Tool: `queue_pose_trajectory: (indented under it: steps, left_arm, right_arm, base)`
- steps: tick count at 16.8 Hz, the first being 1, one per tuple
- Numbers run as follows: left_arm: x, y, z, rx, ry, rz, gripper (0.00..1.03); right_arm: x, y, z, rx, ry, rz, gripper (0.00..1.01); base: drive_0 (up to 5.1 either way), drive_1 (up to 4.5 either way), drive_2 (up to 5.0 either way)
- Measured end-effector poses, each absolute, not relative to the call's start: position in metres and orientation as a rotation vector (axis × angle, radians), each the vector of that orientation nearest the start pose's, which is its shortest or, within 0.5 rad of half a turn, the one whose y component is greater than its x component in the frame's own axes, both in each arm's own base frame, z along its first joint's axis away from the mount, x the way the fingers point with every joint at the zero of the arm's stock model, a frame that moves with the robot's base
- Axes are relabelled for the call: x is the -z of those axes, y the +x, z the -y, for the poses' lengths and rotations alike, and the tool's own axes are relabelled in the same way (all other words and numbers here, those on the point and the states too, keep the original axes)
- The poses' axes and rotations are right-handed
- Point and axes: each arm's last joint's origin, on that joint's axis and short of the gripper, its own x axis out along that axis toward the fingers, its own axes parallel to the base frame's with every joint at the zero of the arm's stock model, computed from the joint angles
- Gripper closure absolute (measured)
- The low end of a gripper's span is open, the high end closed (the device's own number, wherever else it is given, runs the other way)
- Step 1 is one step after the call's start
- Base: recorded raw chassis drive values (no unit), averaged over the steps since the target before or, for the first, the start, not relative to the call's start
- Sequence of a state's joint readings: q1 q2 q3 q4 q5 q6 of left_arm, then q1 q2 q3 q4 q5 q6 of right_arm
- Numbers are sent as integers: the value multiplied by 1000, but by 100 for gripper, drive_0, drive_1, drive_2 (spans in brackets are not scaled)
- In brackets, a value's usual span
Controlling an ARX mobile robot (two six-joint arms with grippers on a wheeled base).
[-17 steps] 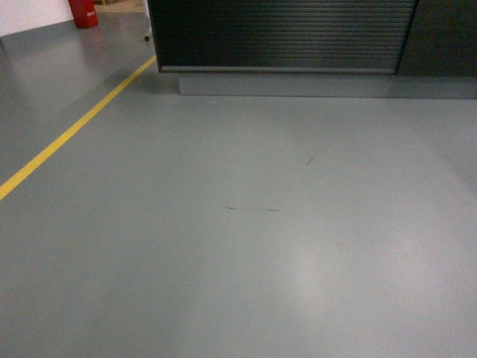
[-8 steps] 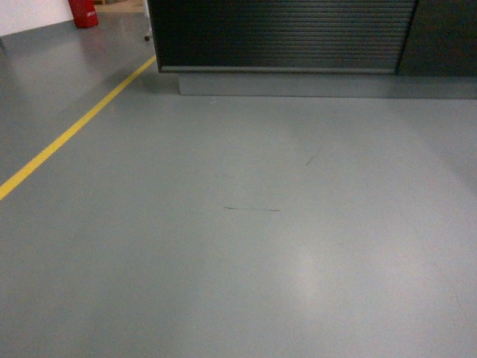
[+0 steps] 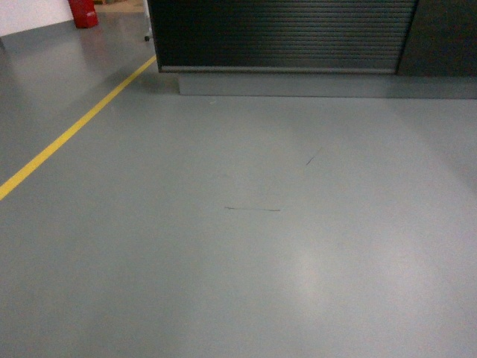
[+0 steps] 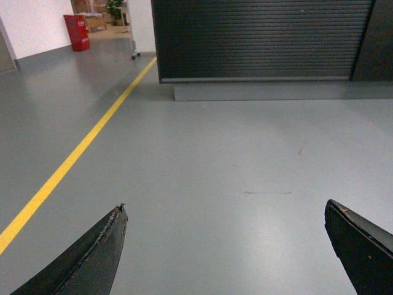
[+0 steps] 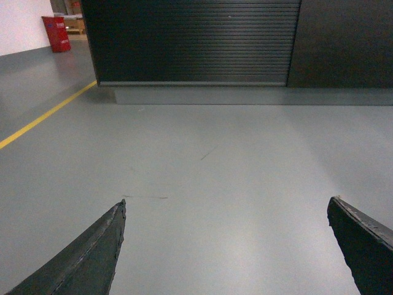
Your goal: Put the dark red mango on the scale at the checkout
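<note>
The checkout (image 3: 283, 33) is the long dark counter with a slatted front and grey plinth, across the far end of the floor; it also fills the top of the left wrist view as the checkout (image 4: 261, 40) and of the right wrist view as the checkout (image 5: 193, 40). Its top is out of frame, so the scale and the dark red mango are out of view. My left gripper (image 4: 225, 212) is open over bare floor, holding nothing. My right gripper (image 5: 226, 209) is likewise open and holds nothing. Neither gripper shows in the head view.
Grey floor (image 3: 246, 246) stretches between me and the counter, with thin scuff marks (image 3: 252, 209). A yellow line (image 3: 71, 130) runs diagonally on the left. A red box (image 3: 83, 13) stands far left by a white wall. A darker panel (image 3: 443, 37) adjoins the counter on the right.
</note>
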State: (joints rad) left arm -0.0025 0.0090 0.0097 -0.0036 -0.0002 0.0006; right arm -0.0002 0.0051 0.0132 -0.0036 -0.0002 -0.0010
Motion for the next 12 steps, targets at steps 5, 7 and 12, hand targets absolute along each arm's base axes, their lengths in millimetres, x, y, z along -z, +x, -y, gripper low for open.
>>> queue_pose_trajectory:
  steps: [5,7,12]
  left_arm:
    - [-166,98,0,2,1,-2,5]
    - [-166,98,0,2,1,-2,5]
    - [-166,98,0,2,1,-2,5]
  right_arm:
    - [-167,97,0,0,-1,6,3]
    - [-167,97,0,0,-1,5,3]
    - [-167,97,0,0,-1,5,3]
  base:
    - [1,133,-130]
    - [5,438,-427]
    - [-2,432,-435]
